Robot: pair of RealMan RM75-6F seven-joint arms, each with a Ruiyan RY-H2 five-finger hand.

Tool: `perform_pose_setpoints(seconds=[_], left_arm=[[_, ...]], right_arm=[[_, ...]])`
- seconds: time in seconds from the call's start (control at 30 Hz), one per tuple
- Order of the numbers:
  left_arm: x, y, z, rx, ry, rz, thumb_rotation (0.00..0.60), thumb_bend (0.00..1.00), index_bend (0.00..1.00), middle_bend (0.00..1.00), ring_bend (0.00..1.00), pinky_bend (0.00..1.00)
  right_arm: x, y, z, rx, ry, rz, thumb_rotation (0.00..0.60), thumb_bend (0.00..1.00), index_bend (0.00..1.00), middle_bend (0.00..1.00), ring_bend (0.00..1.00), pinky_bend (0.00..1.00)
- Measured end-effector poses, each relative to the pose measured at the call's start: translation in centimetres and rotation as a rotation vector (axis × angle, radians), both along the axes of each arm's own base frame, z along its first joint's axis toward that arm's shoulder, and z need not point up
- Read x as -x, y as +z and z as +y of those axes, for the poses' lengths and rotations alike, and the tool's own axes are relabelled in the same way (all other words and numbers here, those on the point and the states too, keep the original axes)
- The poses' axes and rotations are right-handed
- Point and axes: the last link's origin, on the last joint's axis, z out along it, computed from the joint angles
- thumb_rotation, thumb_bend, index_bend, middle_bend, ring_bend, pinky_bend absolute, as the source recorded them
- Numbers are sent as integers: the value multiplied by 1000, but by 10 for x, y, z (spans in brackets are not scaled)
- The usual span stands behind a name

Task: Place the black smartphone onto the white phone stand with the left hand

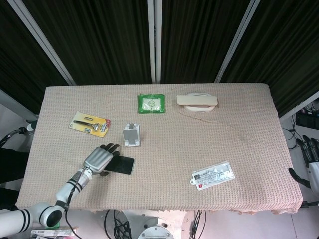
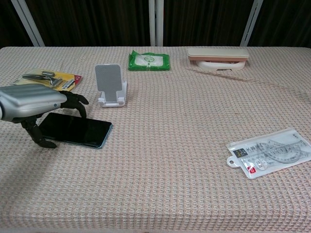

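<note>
The black smartphone [image 1: 123, 165] [image 2: 73, 129] lies flat on the woven tablecloth, near the front left. My left hand [image 1: 99, 159] [image 2: 36, 108] arches over its left end. The fingers curl down at the phone's far edge and the thumb reaches down at its near left corner. The phone still rests on the cloth, not lifted. The white phone stand [image 1: 131, 135] [image 2: 111, 85] stands upright and bare a short way beyond the phone. My right hand [image 1: 311, 152] shows only partly, off the table's right edge, with dark fingers extended and nothing in them.
A yellow card with a metal tool [image 1: 90, 123] [image 2: 48, 79] lies left of the stand. A green wipes pack [image 1: 151, 103] [image 2: 149, 61] and a beige case [image 1: 197, 101] [image 2: 217, 54] sit at the back. A clear pouch of rulers [image 1: 213, 175] [image 2: 269, 152] lies front right.
</note>
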Motion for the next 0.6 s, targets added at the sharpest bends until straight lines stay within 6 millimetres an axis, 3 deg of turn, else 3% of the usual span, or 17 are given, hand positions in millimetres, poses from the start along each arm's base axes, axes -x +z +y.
perform_pose_setpoints(seconds=[0.27,0.43,0.6], left_arm=[[-1,-1,1,-16,-12,2,600,225,484,85,75,238],[-3,3,0,-55,-42,-4,600,298,534,249,84,240],[-2,10,-3,-92,-83,4,600,364,560,431,179,272]], right_arm=[[2,1,1,6,-7,-8,600,158,0,0,0,0],[3,2,2,7,-11,-11,600,159,0,0,0,0],[3,1,2,5,-11,-13,600,160,0,0,0,0]])
